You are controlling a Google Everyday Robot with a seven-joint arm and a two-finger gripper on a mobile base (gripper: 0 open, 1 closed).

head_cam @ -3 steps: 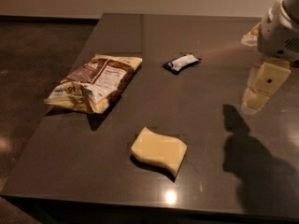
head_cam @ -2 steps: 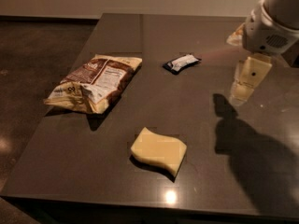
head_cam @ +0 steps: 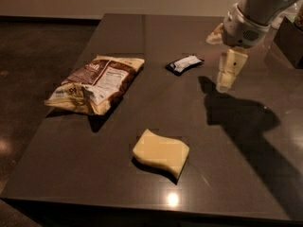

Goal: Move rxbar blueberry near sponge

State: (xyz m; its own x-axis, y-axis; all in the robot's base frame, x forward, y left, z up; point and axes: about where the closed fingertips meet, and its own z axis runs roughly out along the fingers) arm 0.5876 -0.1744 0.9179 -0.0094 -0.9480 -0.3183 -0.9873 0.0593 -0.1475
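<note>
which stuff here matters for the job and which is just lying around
For the job: rxbar blueberry; sponge; gripper, hovering above the table beside the bar, apart from it.
Lying about: chip bag.

The gripper [head_cam: 227,75] hung over the table [head_cam: 118,32], just right of the bar [head_cam: 184,64] and clear of it. The bar lay flat toward the far side. The sponge [head_cam: 161,152] sat near the front edge, well apart from the bar. A chip bag [head_cam: 97,84] lay at the left.
</note>
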